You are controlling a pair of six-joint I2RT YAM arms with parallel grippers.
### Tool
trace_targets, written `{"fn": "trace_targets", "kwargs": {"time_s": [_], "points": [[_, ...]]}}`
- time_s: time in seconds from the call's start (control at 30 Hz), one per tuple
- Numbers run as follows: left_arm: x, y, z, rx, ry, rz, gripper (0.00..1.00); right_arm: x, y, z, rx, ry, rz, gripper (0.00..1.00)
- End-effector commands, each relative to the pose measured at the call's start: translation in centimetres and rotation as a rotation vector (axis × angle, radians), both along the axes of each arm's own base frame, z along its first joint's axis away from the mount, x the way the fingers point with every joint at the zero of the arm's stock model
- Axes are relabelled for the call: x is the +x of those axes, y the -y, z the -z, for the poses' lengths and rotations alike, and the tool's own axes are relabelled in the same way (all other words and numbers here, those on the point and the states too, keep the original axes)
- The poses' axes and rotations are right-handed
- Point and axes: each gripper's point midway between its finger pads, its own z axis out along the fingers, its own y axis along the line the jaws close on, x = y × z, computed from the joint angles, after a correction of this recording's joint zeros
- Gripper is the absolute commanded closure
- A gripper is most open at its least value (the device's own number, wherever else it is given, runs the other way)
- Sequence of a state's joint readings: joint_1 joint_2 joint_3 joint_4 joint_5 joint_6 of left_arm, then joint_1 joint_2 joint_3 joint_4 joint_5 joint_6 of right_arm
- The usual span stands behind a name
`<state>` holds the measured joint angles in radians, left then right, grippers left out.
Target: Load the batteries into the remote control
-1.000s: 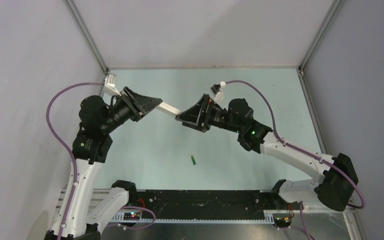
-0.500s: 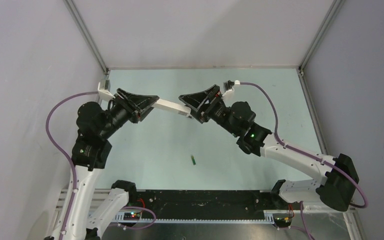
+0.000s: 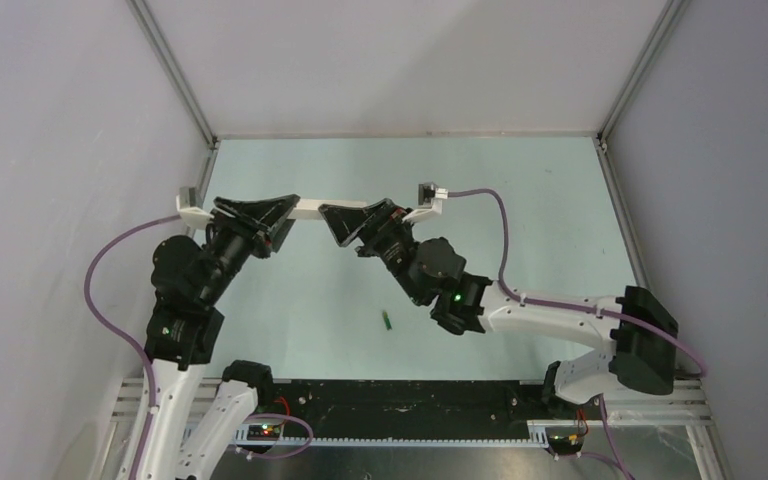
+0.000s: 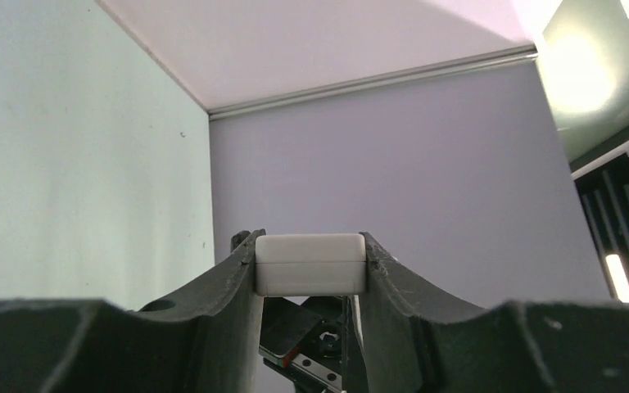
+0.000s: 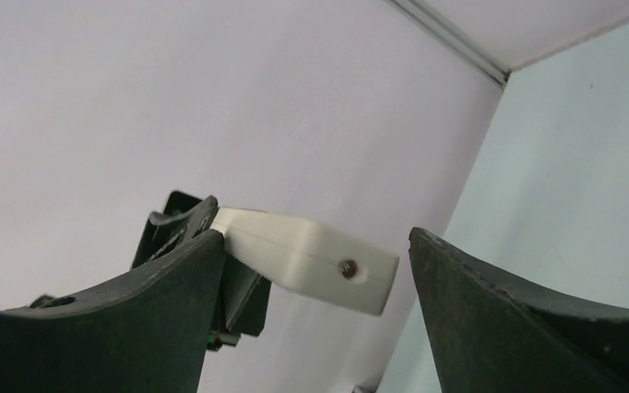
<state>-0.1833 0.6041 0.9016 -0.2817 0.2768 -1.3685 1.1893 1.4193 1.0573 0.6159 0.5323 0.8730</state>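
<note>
The remote control (image 3: 312,207) is a slim white bar held in the air between the two arms. My left gripper (image 3: 282,209) is shut on its left end; the left wrist view shows that end (image 4: 310,264) clamped between both fingers. My right gripper (image 3: 340,219) is open around the other end. In the right wrist view that end (image 5: 315,264), with a small dark hole, lies between the fingers, close to the right finger (image 5: 524,311). The green battery (image 3: 387,320) lies on the table in front. The blackish battery is out of view.
The pale green table (image 3: 520,200) is walled by grey panels at the back and both sides. A metal frame post (image 3: 175,70) runs up at the back left corner. The black base rail (image 3: 400,400) lies along the near edge.
Both grippers have moved left. The remote has turned from slanted to about level. My right gripper has slid left along the remote toward my left gripper.
</note>
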Motion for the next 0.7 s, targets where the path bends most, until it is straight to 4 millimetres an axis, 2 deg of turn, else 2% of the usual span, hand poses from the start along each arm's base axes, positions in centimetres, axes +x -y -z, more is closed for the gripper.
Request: {"fn": "trace_targets", "kwargs": {"time_s": [0.0, 0.17, 0.33, 0.57, 0.67], "points": [[-0.3, -0.8, -2.2, -0.09, 0.069, -0.043, 1.0, 1.3, 1.2, -4.2, 0.177, 0.062, 0.131, 0.15], [-1.0, -0.7, -2.8, -0.106, 0.088, -0.029, 1.0, 1.8, 1.1, -4.6, 0.245, 0.077, 0.14, 0.17], [-0.9, -0.5, -2.3, -0.111, 0.079, -0.023, 1.0, 2.1, 1.2, -4.6, 0.249, 0.084, 0.155, 0.17], [-0.9, -0.5, -2.2, -0.108, 0.085, -0.018, 1.0, 2.4, 1.8, -5.8, 0.286, 0.141, 0.164, 0.15], [-0.9, -0.4, -2.0, -0.107, 0.082, -0.016, 1.0, 2.4, 1.6, -5.6, 0.28, 0.135, 0.156, 0.25]]}}
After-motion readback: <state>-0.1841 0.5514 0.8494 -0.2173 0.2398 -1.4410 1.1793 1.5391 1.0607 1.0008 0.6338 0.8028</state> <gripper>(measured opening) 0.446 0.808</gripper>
